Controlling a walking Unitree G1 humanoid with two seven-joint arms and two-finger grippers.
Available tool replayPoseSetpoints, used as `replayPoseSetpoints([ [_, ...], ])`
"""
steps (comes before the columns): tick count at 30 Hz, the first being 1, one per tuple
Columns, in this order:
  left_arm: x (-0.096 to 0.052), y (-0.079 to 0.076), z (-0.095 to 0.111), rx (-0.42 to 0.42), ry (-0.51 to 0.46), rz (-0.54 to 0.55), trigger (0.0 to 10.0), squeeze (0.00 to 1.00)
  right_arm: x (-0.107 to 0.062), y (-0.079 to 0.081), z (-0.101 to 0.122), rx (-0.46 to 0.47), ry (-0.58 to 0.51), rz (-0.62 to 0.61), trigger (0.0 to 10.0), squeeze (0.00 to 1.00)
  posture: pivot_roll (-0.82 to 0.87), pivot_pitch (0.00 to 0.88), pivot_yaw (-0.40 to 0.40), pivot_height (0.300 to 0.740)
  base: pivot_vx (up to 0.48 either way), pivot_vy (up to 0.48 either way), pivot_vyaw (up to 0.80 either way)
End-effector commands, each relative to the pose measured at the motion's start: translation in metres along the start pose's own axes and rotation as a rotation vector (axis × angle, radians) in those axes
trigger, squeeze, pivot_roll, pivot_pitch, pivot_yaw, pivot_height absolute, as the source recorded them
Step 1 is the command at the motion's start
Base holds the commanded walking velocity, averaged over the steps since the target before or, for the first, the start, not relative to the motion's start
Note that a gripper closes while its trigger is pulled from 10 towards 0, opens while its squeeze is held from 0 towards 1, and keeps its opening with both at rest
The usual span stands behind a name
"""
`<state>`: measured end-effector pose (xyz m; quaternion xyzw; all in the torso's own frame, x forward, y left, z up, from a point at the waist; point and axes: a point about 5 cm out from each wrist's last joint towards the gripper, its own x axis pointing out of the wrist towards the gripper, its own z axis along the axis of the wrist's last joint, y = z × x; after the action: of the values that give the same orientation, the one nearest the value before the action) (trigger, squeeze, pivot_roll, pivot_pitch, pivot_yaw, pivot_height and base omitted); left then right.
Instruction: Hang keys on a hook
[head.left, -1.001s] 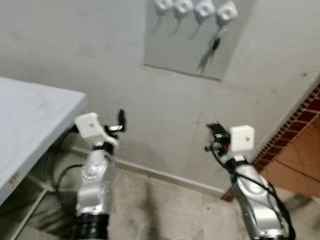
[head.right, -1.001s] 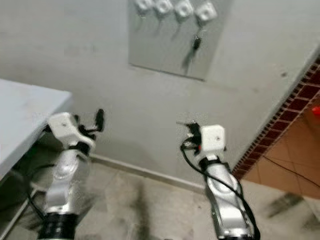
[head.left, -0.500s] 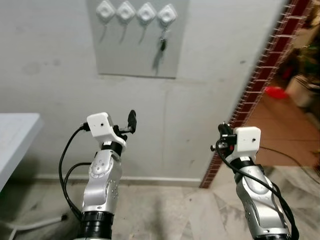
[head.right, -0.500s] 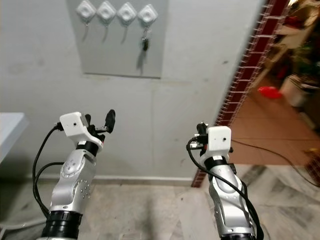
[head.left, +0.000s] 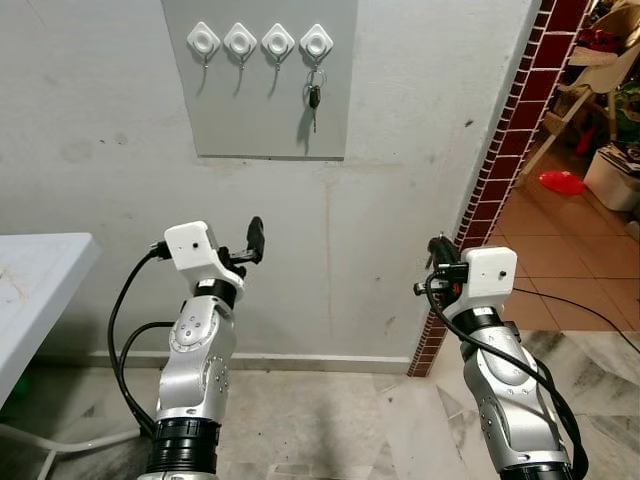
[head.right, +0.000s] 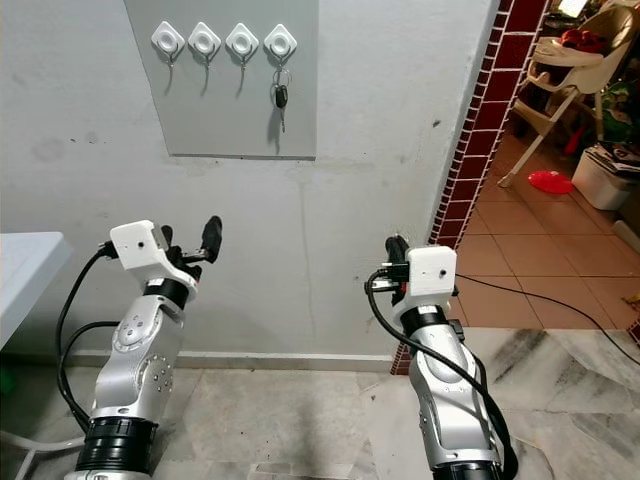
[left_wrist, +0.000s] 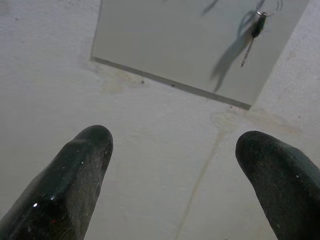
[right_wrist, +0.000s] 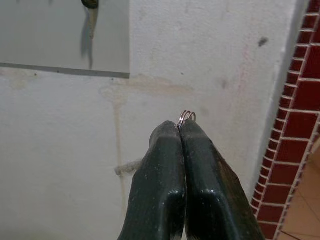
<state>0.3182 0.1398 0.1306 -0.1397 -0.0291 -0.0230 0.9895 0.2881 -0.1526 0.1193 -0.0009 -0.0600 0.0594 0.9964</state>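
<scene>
Arms steadier than before (left tool (left_wrist: 172, 165) released, right tool (right_wrist: 181, 131) grasping key ring (right_wrist: 186, 116)).

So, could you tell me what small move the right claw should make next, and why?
Probably raise the right claw toward the free hooks. It is shut on a key ring, well below the grey hook panel, where one key already hangs on the rightmost hook. The left claw is open.

- Open air lies between both grippers and the wall (head.left: 420, 130).
- Three hooks (head.left: 239, 42) are free; the rightmost hook (head.left: 316, 42) carries keys (head.left: 314, 97).
- Table (head.left: 35, 290) flanks the left, brick pillar (head.left: 505, 150) the right.
</scene>
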Motion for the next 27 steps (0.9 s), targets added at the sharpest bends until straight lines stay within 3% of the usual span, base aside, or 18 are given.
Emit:
replayPoseSetpoints([
  [1, 0.0022, 0.0015, 0.0019, 0.004, 0.002, -0.005, 10.0, 0.0, 0.0033, 0.0026, 0.0038, 0.0, -0.023, 0.01, 10.0, 0.0, -0.07, 0.0, 0.0, 0.74, 0.0, 0.48, 0.0],
  [20, 0.0023, -0.0012, -0.0009, 0.003, 0.015, -0.007, 10.0, 0.0, 0.0022, 0.0043, 0.0041, -0.002, -0.027, 0.022, 10.0, 0.0, -0.07, 0.0, -0.008, 0.74, 0.0, 0.48, 0.0],
  [27, 0.0018, -0.0019, -0.0019, 0.003, 0.02, 0.01, 10.0, 0.0, 0.0015, 0.0048, 0.0041, -0.003, -0.025, 0.029, 10.0, 0.0, -0.07, 0.0, -0.011, 0.74, 0.0, 0.0, 0.0],
])
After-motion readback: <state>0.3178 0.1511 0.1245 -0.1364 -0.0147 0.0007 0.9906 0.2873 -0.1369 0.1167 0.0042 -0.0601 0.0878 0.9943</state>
